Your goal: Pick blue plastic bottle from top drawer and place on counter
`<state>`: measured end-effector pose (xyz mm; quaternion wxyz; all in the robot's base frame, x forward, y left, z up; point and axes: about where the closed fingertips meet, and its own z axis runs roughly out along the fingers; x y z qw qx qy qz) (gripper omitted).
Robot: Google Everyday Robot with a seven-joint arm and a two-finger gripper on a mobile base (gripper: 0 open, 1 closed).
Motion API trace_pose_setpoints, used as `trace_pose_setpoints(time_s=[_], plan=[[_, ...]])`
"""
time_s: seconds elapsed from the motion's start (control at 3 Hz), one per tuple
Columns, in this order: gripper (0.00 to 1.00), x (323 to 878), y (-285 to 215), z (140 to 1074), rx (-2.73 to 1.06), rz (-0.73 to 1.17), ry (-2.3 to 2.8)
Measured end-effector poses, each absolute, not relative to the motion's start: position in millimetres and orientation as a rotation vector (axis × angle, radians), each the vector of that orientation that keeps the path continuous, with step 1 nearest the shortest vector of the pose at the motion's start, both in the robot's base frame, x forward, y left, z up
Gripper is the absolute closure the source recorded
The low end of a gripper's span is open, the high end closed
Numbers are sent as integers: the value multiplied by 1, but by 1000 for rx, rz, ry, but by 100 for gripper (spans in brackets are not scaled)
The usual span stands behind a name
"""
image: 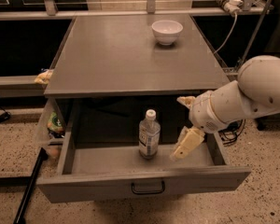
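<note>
Mid-reach, with the gripper (178,127) spread wide and empty just right of the blue plastic bottle (149,136) standing in the open top drawer (98,158); next calls for sliding left around it, closing, lifting to the counter (112,55).

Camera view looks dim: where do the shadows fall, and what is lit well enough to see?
In the camera view the light is warm and low: the counter and white bowl are evenly lit, the back of the top drawer lies in deep shadow, while the blue plastic bottle and the gripper right of it catch light.
</note>
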<state>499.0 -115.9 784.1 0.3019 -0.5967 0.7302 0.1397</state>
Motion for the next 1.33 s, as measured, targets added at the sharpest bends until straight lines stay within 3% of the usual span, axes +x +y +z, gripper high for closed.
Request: trace_pose_setpoints(time_s=[0.33,0.67,1.33], plan=[[18,511,-105,770,-1552,381,1906],[19,529,-98,758,-1513,370,1879],[11,557,-75,736,-1446,402,1841]])
